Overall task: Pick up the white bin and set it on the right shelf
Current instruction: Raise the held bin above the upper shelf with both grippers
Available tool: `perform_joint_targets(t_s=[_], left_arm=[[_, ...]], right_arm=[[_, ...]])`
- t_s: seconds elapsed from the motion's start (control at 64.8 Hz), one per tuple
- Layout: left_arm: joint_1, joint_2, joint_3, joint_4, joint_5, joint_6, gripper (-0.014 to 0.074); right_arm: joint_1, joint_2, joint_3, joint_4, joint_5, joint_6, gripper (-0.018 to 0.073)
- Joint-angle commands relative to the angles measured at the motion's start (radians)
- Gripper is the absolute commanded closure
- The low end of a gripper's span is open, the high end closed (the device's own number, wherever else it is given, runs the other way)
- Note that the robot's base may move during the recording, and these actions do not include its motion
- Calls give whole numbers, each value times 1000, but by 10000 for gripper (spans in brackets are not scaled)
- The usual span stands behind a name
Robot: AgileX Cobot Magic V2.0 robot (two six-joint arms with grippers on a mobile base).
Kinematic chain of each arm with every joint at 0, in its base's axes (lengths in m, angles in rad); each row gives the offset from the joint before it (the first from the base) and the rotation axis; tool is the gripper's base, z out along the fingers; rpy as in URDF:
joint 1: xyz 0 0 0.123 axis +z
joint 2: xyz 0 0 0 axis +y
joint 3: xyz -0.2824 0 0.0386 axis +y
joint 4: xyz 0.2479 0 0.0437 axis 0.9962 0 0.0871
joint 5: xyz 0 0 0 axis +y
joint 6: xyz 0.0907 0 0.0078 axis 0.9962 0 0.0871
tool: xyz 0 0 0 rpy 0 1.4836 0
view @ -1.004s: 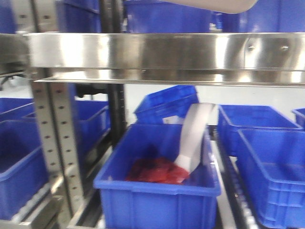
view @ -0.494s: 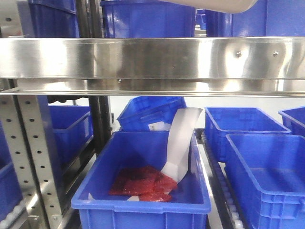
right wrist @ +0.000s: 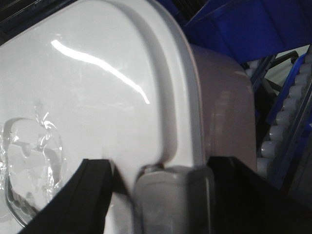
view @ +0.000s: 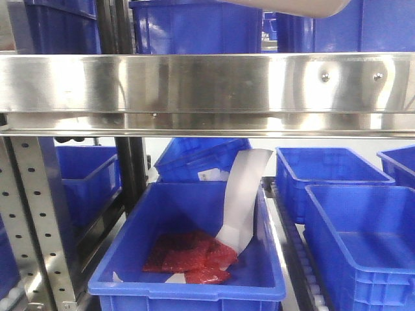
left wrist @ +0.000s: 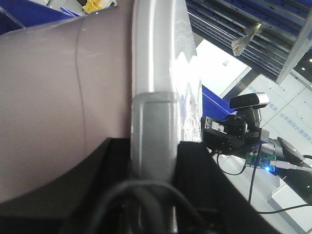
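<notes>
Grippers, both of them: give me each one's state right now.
Left gripper: closed on the white bin, at its rim.
Right gripper: closed on the white bin's lidded edge.

Open blue plastic bins (view: 363, 240) filled the space, set in rows on tracks of small white rollers (view: 310, 280). The nearest bin (view: 188, 288) held flat red packets (view: 188, 254) and a long white strip (view: 241, 194) that rose out of it toward the back right. Behind it another blue bin (view: 201, 155) sat tilted. More blue containers (view: 194, 26) stood on the level above. Beyond them a pale wall (view: 337, 142) showed bright. In the left wrist view, dark rails (left wrist: 229, 24) ran overhead past a white panelled wall (left wrist: 292, 112) in strong light
</notes>
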Motion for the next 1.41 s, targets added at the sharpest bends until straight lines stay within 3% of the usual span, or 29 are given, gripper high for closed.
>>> perform_joint_targets(t_s=[0.0,1.127,1.39], left_arm=[[-55,-42,-34,-87,255,9,713],[-55,-42,-34,-96,254,9,713],[-53,-42,-95,-53,118,-49,713]], right_arm=[[37,-52,-34,158,168,-3,504],[37,-52,-34,161,175,-3,504],[43,-47,-37,232,154,103,503]])
